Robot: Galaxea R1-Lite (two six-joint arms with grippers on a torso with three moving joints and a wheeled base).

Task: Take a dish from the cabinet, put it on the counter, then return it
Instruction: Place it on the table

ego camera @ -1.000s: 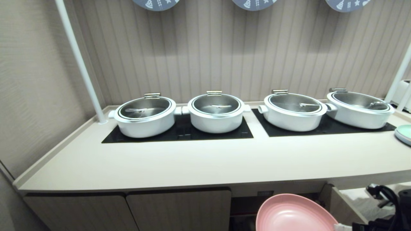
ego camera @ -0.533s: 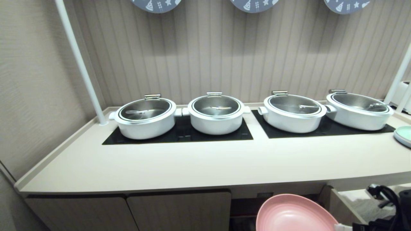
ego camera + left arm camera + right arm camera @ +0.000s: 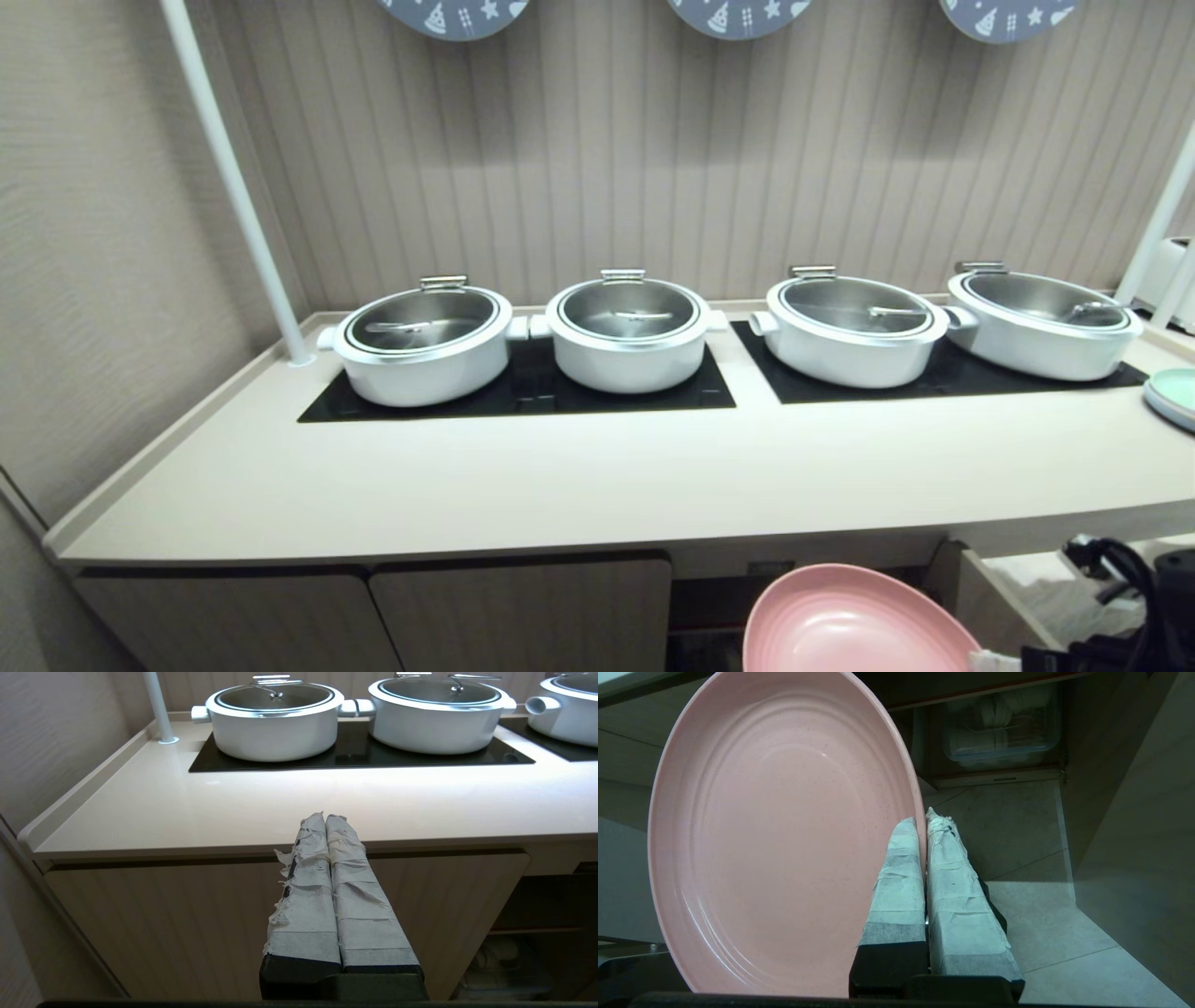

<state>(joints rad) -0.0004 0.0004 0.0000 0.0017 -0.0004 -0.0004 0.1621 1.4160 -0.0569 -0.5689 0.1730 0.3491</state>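
In the head view the whole scene sits a touch lower than a second ago: the four white pots [image 3: 627, 336] and the counter [image 3: 597, 476] have slid slightly down the frame together, which reads as the camera rising rather than anything on the worktop moving. The pink dish [image 3: 854, 623] keeps its place at the bottom edge, below the counter's front lip and in front of the open cabinet [image 3: 738, 607], so it looks to be out of the cabinet and on its way up, though whether this is the outbound or the return leg cannot be told. A broad bare strip of counter lies between the hob panels [image 3: 523, 387] and the front edge; the pale green plates [image 3: 1174, 392] sit far to the right. The lip itself is the edge the dish must clear. In the left wrist view the left gripper [image 3: 325, 820] has its taped fingers pressed together on nothing, level with the counter edge and well apart from the dish. In the right wrist view the right gripper [image 3: 923, 820] is clenched on the dish's rim, the dish [image 3: 784, 830] tilted steeply, with the cabinet shelf and a clear storage box [image 3: 1003, 723] behind it.
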